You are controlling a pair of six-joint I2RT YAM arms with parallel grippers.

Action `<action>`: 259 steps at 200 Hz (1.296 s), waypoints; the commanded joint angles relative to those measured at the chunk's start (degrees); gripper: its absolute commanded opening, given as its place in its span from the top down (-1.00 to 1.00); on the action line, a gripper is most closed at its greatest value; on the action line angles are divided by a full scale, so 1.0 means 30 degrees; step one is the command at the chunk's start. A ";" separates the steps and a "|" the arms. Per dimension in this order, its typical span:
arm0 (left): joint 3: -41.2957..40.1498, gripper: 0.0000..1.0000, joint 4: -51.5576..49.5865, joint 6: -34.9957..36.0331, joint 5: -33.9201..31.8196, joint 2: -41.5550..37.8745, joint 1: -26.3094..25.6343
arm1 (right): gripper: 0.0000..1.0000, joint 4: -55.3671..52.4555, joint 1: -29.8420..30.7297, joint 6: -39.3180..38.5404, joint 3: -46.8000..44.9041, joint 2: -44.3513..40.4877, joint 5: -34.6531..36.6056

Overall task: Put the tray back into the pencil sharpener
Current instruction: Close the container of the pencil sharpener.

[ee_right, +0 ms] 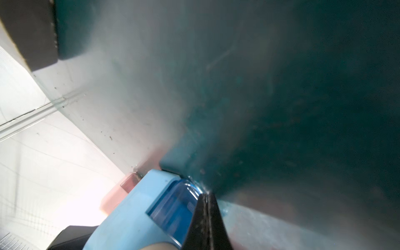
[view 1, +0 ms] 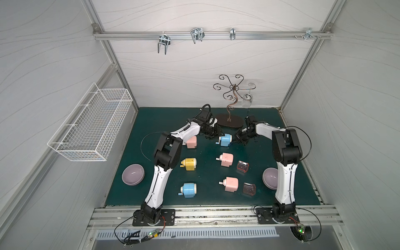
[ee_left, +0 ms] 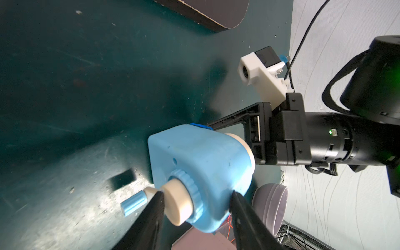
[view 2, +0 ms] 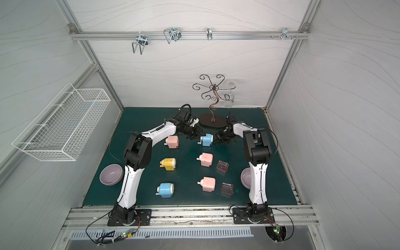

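A blue pencil sharpener (view 1: 225,139) (view 2: 206,139) lies on the green mat near the back, its crank handle (ee_left: 133,204) pointing toward the left arm. My left gripper (ee_left: 197,194) (view 1: 213,135) is shut on its crank end, one finger on the cream knob and the other on the blue body (ee_left: 201,160). In the right wrist view a blue see-through tray (ee_right: 173,207) sits inside the sharpener's slot (ee_right: 129,207). My right gripper (ee_right: 205,194) (view 1: 236,139) is shut with nothing held, its tips against the tray's outer face.
Pink sharpeners (view 1: 226,159) (view 1: 231,184) (view 1: 191,141), a yellow one (view 1: 189,164) and a second blue one (view 1: 188,190) lie on the mat. Two loose reddish trays (view 1: 242,166) (view 1: 249,189) lie to the right. Lilac bowls (view 1: 132,174) (view 1: 270,178) flank the arms. A brown stand base (view 1: 229,120) is just behind.
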 commanded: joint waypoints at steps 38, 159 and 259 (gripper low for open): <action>-0.0370 -0.04 -0.1248 -0.0037 -0.0463 0.1495 -0.0662 | 1.00 0.0650 0.0187 0.0642 -0.0622 -0.0341 -0.0687; -0.0324 -0.04 -0.1006 -0.0243 -0.0286 0.1811 -0.0794 | 1.00 0.2335 0.0691 0.2112 -0.1719 -0.1577 -0.1397; -0.0324 -0.04 -0.0928 -0.0362 -0.0229 0.1775 -0.0823 | 1.00 0.3081 0.0639 0.2715 -0.2308 -0.2504 -0.1577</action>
